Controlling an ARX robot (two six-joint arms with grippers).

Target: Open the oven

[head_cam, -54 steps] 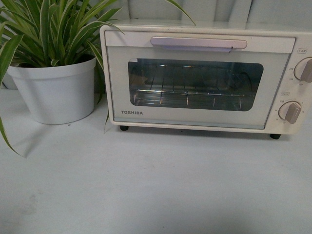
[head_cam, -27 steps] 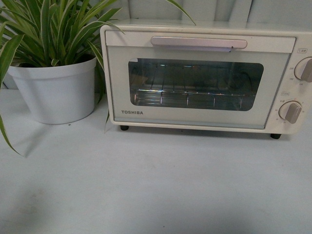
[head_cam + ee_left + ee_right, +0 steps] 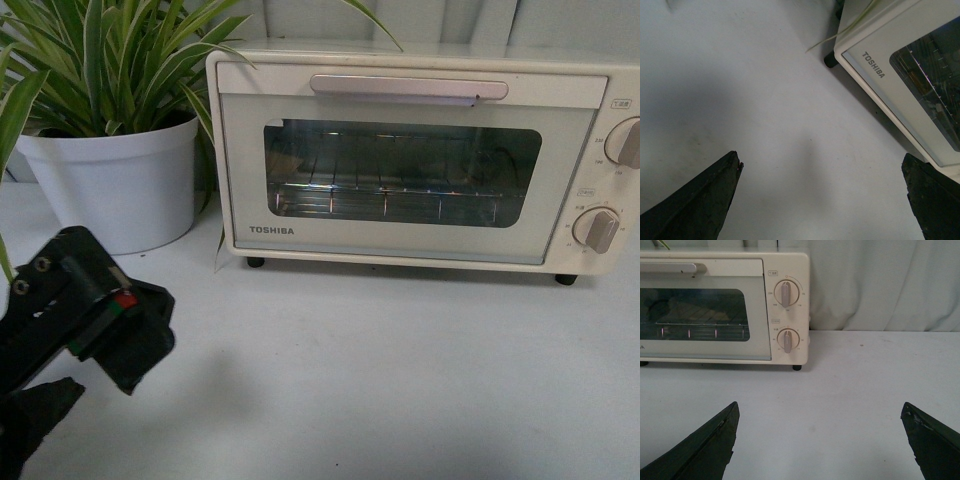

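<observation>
Progress: nothing is done yet, as I judge it; the oven [image 3: 420,160] has its door [image 3: 400,178] shut and the bar handle [image 3: 408,88] is untouched.
Oven place: upper right of the front frame, standing on the tabletop [image 3: 400,380], just beside the potted plant [image 3: 108,150].
Left hand [image 3: 821,162]: spread, empty, apart from the oven.
Right hand [image 3: 819,410]: spread, empty, looking toward the two knobs [image 3: 785,294].
Remaining: to reach the handle, grip it and pull the door down.
Change: my left arm [image 3: 80,310] has entered the lower left of the front frame; the oven did not move.
</observation>
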